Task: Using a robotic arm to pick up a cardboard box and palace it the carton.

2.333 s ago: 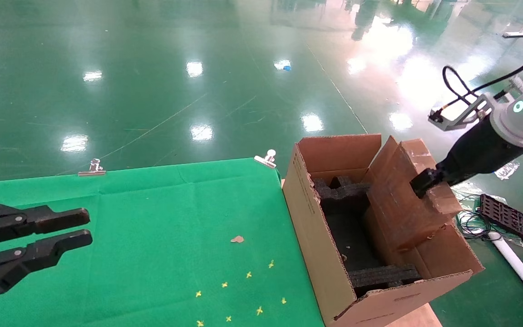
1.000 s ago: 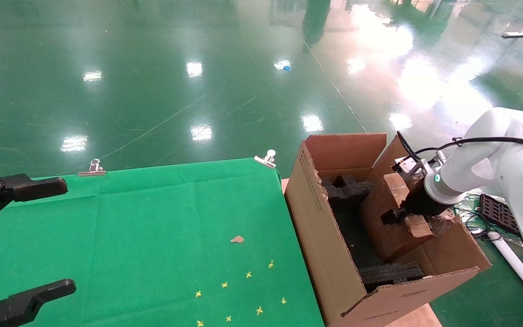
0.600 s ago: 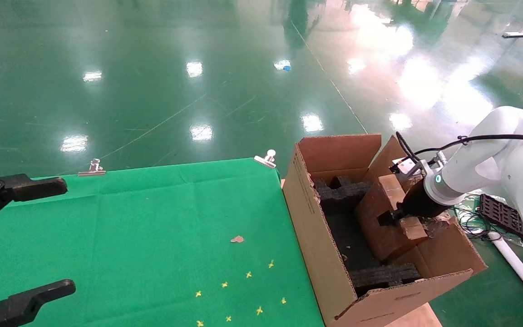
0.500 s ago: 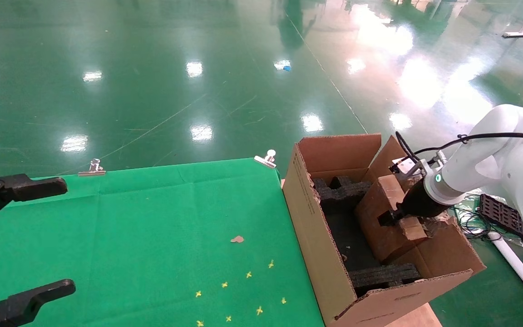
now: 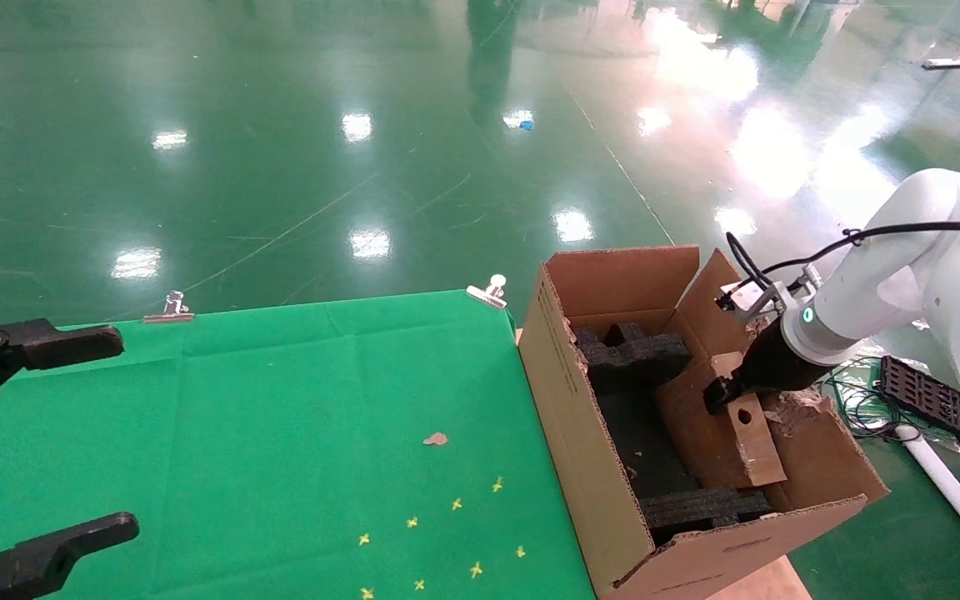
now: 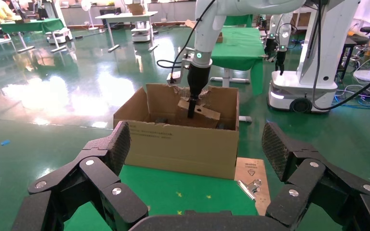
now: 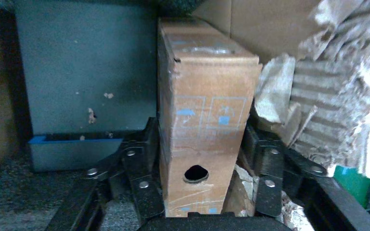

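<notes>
Green-clothed table (image 5: pixel 263 400), cloth pinned at far edge by two metal binder clips (image 5: pixel 168 308); a third clip lies at the table corner in the left wrist view. Large brown carton (image 5: pixel 588 467) stands at the table's right end, top open, flaps torn and ragged on its right side, printed text on the long outer wall. Black foam inserts (image 5: pixel 630 354) sit at the carton's far end and near end, dark floor of the carton showing between them. Right arm (image 5: pixel 905 292), white with black cable and grey camera block, reaches down from the right over the carton's torn right wall. Right gripper (image 5: pixel 717 392) is at the upper end of the cardboard box (image 5: pixel 717 433); in the right wrist view its black fingers (image 7: pixel 137 173) flank the two broad faces of the box, pressed against them or nearly so; whether they are gripping it cannot be told. Cardboard box is inside the carton, on the right side, tilted, upper end toward the gripper, lower end down toward the near foam insert; narrow side with a small round hole (image 7: pixel 196 173) faces up and outward, blue printed symbols above the hole. Left gripper (image 5: pixel 5 450) hangs over the table's left edge, fingers spread wide apart, holding nothing. Small brown scrap (image 5: pixel 436 438) and scattered yellow cross marks (image 5: pixel 455 504) lie on the cloth.
</notes>
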